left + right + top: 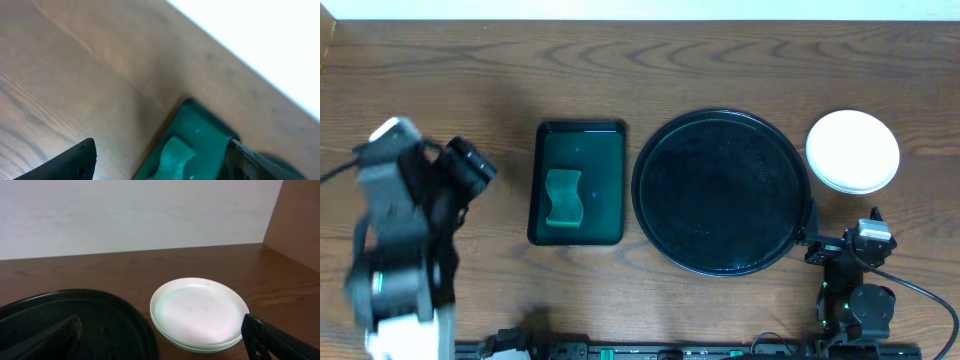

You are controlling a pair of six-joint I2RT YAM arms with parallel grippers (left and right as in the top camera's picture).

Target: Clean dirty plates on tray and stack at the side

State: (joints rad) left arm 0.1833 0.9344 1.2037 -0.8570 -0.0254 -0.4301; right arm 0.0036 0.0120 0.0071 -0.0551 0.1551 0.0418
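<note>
Table (620, 70): brown wood, grain running lengthwise.

Left pincer (161, 146): two black fingers (75, 161) spread wide, nothing between them. Its arm is blurred in the overhead view.

Ahead of the left pincer, framed between its fingers: one green tray (605, 140), rectangular with rounded corners, dark glossy plastic and a low wall. Contents: one sponge (562, 197), paler green with wavy edges, lying flat near the end closest to the pincer.

Ahead and to the left of the right pincer: one black tray (720, 190), round, low rim, smooth with a faint sheen; its whole floor shows.

Right pincer (161, 322): black fingers spread, gripping nothing.

Ahead and slightly right of the right pincer: plates (200, 312), round, shallow, matte white with a pale mint tint at the rim. They are stacked on the bare table just beside the black tray's far right edge, apart from it. At least two rims show; I cannot tell the exact count.
</note>
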